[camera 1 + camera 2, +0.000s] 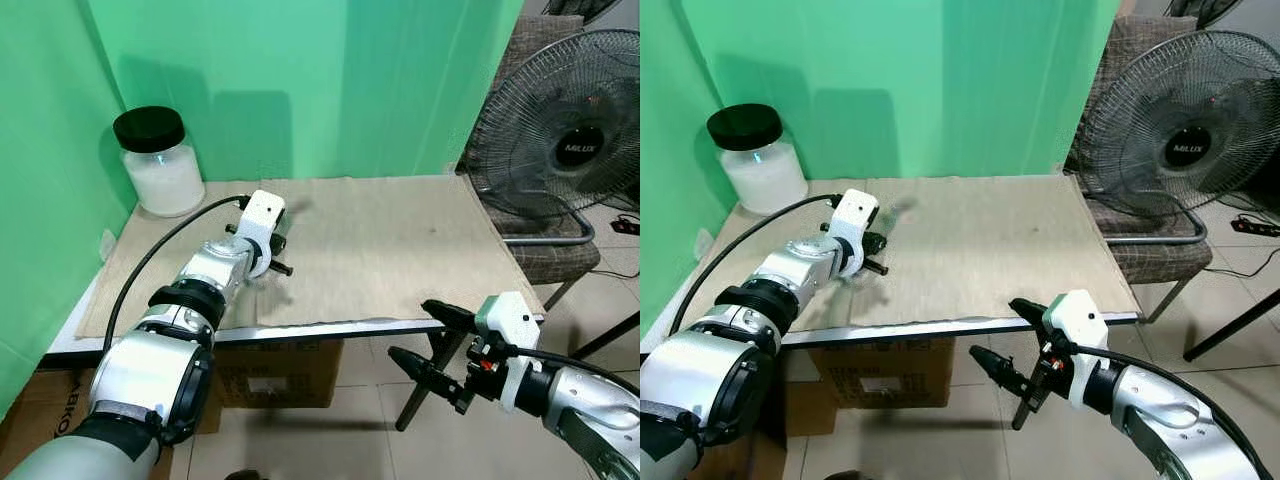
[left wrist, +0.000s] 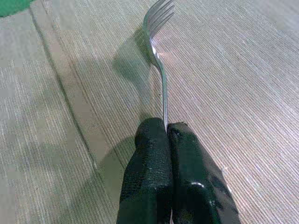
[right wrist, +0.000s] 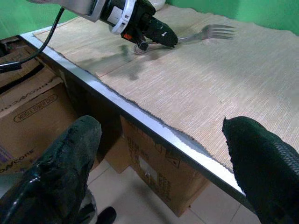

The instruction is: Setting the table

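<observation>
Two arms in play from the head camera: left gripper [image 1: 281, 250] reaches over the beige table mat [image 1: 400, 250], right gripper [image 1: 432, 345] hangs past the table edge, fingers spread. A lidded jar [image 1: 158, 162] holds something white, perhaps sugar. Left wrist view: fingers pressed together, pinching a fork [image 2: 159, 46] by its handle, tines just above the mat.

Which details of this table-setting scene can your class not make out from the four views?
- Fork: handle end hidden inside the shut left hand, left wrist view.
- Cardboard box: top hidden by the table edge, left eye view.
- Fan: cut off by the frame edge.
- Jar: contents unclear.
</observation>
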You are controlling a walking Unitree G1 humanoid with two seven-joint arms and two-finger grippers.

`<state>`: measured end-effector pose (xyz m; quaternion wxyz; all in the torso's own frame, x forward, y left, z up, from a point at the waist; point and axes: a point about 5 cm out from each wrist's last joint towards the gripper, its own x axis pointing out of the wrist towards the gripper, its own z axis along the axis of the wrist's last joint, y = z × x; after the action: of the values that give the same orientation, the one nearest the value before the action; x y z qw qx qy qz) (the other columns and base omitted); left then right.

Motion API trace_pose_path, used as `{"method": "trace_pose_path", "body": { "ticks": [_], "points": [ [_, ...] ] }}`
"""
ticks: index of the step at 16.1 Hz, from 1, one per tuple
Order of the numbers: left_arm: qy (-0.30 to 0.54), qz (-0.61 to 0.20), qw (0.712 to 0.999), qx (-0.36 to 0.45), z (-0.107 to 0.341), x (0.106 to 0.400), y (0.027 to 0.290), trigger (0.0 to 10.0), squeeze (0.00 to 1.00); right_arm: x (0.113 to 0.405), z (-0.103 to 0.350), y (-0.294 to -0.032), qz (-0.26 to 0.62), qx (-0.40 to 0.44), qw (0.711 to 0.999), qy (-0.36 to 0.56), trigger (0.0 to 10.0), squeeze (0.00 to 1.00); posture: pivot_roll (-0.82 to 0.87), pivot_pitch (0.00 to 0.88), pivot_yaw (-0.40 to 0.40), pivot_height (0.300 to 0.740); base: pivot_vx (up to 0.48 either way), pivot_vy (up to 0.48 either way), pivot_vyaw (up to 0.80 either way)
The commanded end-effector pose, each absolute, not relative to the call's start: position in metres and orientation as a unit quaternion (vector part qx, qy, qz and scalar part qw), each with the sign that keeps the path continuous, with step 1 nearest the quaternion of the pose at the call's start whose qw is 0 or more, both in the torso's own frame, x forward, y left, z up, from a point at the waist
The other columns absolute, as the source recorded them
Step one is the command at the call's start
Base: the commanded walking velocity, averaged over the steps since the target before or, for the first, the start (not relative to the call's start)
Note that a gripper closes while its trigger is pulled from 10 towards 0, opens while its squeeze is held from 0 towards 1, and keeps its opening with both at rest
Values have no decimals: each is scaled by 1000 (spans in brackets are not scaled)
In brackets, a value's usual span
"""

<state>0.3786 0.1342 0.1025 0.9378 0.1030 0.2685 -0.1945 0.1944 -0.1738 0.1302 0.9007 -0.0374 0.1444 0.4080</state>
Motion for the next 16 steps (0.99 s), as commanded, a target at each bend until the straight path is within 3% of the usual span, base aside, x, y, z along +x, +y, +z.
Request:
{"method": "trace_pose_path", "body": {
  "ticks": [1, 4, 9, 11, 14, 16],
  "points": [
    [241, -211, 943, 95, 113, 383, 133, 0, 0, 196, 135, -174, 408, -51, 902, 134, 10000, 0, -87, 0, 11, 740, 0, 0, 0],
    [185, -250, 949, 45, 132, 385, 128, 0, 0, 199, 136, -174, 395, -48, 909, 123, 10000, 0, -72, 0, -2, 740, 0, 0, 0],
    [176, -260, 949, 32, 131, 381, 129, 0, 0, 200, 134, -169, 398, -41, 909, 121, 10000, 0, -58, 0, -15, 740, 0, 0, 0],
    [160, -277, 947, -22, 135, 377, 127, 0, 0, 201, 134, -169, 389, -35, 913, 118, 10000, 0, -62, 0, -14, 740, 0, 0, 0],
    [178, -269, 946, 8, 124, 370, 135, 0, 0, 201, 133, -168, 379, -27, 917, 119, 10000, 0, -58, 0, -25, 740, 0, 0, 0],
    [221, -292, 928, 70, 110, 362, 132, 10000, 0, 201, 132, -167, 382, -27, 916, 124, 10000, 0, -59, 0, -33, 740, 0, 0, 0]
  ]
}}
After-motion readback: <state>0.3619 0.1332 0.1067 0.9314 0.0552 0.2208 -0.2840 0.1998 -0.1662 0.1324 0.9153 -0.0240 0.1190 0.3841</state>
